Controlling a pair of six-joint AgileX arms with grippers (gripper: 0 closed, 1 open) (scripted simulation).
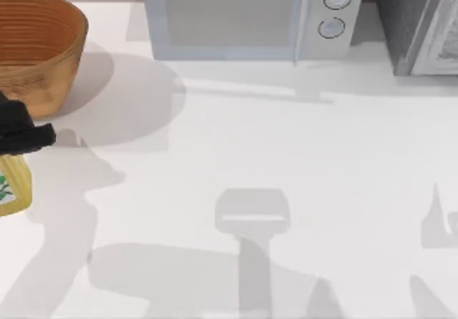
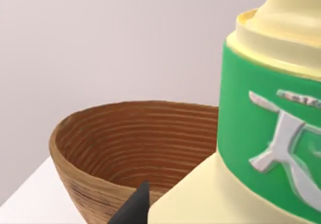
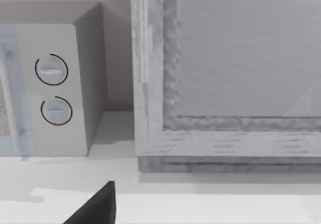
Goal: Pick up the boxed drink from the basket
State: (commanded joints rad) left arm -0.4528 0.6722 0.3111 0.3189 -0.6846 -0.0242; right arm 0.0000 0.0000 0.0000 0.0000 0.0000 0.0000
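The boxed drink [image 1: 11,184], pale cream-yellow with green print, is at the table's far left edge, outside the basket [image 1: 39,43] and in front of it. My left gripper [image 1: 25,129] is a black shape just above the drink in the top view, shut on it. In the left wrist view the drink [image 2: 261,133] looms close with its green band, one dark fingertip [image 2: 133,209] beside its shoulder and the ribbed orange-brown basket [image 2: 115,148] behind with nothing in it. My right gripper [image 3: 95,209] shows as a dark tip facing the back right of the table.
A grey microwave [image 1: 243,15] stands at the back centre, its two dials [image 3: 52,88] also seen by the right wrist. A grey framed appliance [image 1: 422,18] stands at the back right. Arm shadows cross the white tabletop [image 1: 286,162].
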